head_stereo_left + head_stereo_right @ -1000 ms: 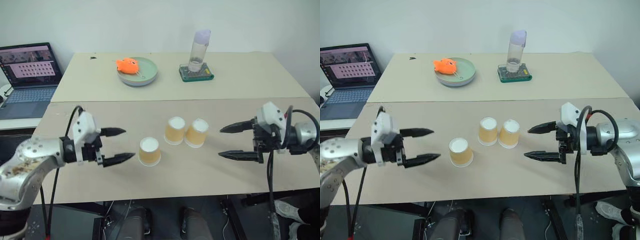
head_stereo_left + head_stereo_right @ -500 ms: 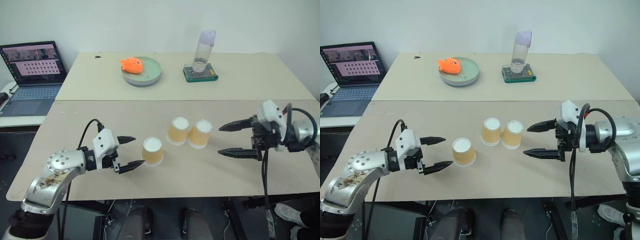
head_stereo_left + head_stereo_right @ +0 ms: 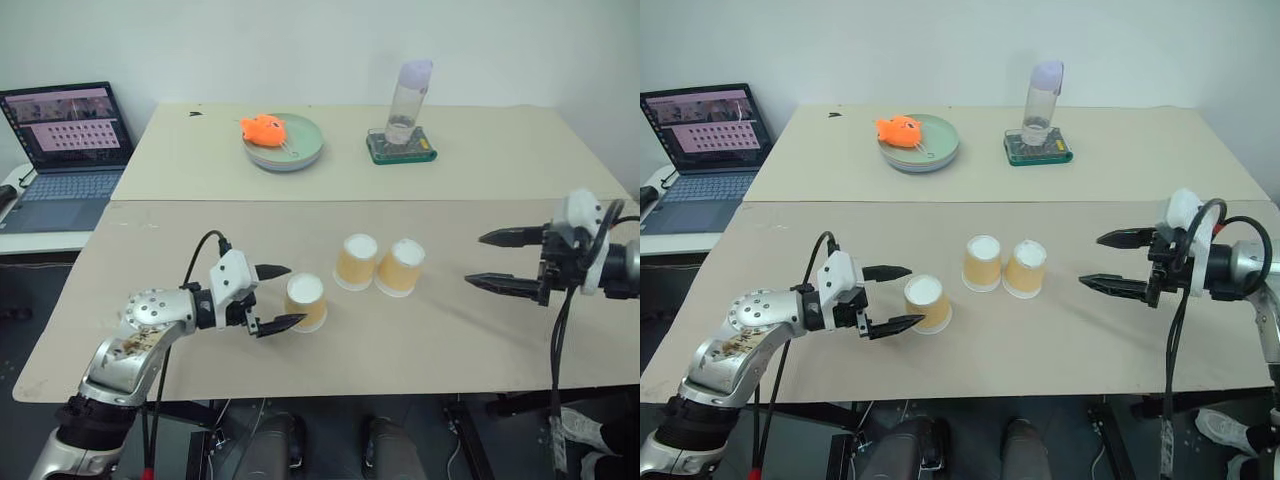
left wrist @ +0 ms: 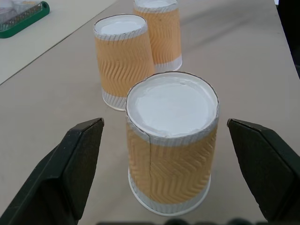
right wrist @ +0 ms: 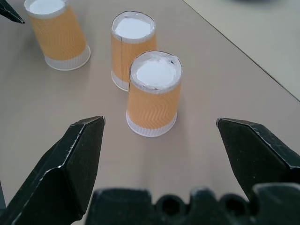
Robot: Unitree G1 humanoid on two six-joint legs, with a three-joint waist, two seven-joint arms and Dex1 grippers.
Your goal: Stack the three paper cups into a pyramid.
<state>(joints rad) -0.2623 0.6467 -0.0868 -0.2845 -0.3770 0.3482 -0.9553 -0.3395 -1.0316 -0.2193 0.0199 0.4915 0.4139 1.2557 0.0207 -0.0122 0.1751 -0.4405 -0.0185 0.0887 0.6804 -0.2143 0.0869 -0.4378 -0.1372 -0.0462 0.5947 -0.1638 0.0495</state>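
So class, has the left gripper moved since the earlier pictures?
Yes. The left gripper has closed in on the nearest paper cup, its open fingers now either side of it.

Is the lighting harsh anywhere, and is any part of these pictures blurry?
In the eye views the light is soft and even: the three paper cups cast only faint shadows on the table. In the left wrist view the nearest cup is crisp, while the black fingers at the edges look soft. In the right wrist view the cups are clear, with no glare.
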